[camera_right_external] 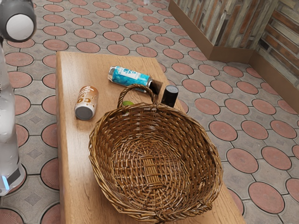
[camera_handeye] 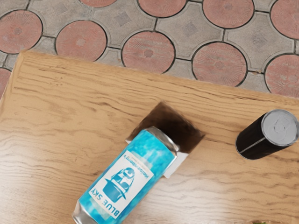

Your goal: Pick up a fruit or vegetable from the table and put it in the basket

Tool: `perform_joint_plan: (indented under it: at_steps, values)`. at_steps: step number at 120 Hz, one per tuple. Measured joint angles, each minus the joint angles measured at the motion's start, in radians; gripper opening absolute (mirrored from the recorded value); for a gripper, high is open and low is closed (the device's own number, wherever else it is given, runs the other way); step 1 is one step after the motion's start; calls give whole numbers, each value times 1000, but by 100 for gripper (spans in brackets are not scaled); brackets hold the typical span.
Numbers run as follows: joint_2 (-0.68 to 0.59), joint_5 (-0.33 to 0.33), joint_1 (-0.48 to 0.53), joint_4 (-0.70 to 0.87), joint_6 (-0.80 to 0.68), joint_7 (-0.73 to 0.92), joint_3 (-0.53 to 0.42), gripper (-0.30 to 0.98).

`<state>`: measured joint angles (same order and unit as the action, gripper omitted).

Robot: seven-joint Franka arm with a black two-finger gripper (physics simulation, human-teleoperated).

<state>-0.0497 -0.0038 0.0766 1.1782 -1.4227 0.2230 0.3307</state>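
Here's my hand, and whether it's open or closed I can't tell! Under the wrist camera, the blue can (camera_handeye: 124, 179) is lying on its side, one end at the dark brown box (camera_handeye: 166, 123). Near them, the black can (camera_handeye: 267, 135) stands upright on the desk (camera_handeye: 60, 102)! Over in the exterior view, there's the green fruit (camera_right_external: 127, 103), on the desk just outside the wicker basket (camera_right_external: 154, 163), partly hidden behind its rim and handle! And toward that view's left lies the brown-and-white can (camera_right_external: 87, 101), on its side!
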Motion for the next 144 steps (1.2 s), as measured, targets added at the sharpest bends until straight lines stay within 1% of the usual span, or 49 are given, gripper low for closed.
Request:
perform_joint_plan:
  at_steps: [4,10,16,23,30,41,47,53,55,57,60,65,68,72,80,88,95,104,111,129,144]
  values:
    - [70,0,0,-13,1,4,-41,67]
    - [154,1,-36,-23,-9,9,-74,67]
    - [193,4,-73,-26,-25,15,-87,67]
    - [234,7,-68,-25,-45,21,-93,67]
    - [248,2,-71,-23,-50,27,-101,67]
    - [233,-2,-130,-23,-13,25,-119,67]
    - [205,2,-138,-23,14,32,-114,67]
    - [179,5,-120,-5,43,67,-84,67]
    - [159,5,-108,31,48,80,-74,67]
    - [118,6,-98,103,43,93,-66,66]
    - [14,7,-84,273,14,112,-62,66]
    - [-121,10,-43,509,-40,142,-65,67]
    - [-203,12,-47,655,-88,160,-67,67]
    - [-280,14,-54,802,-155,184,-68,67]
    - [-342,11,-60,959,-266,221,-69,67]
    - [-358,13,-61,1041,-349,253,-70,67]
    - [-318,38,-60,1063,-418,281,-60,67]
    - [-211,74,-60,1032,-508,319,-29,67]
    - [-172,91,-70,1016,-560,347,-22,67]
    - [-158,105,-128,1014,-636,408,-22,67]
    - [-174,98,-141,1008,-601,447,-27,67]
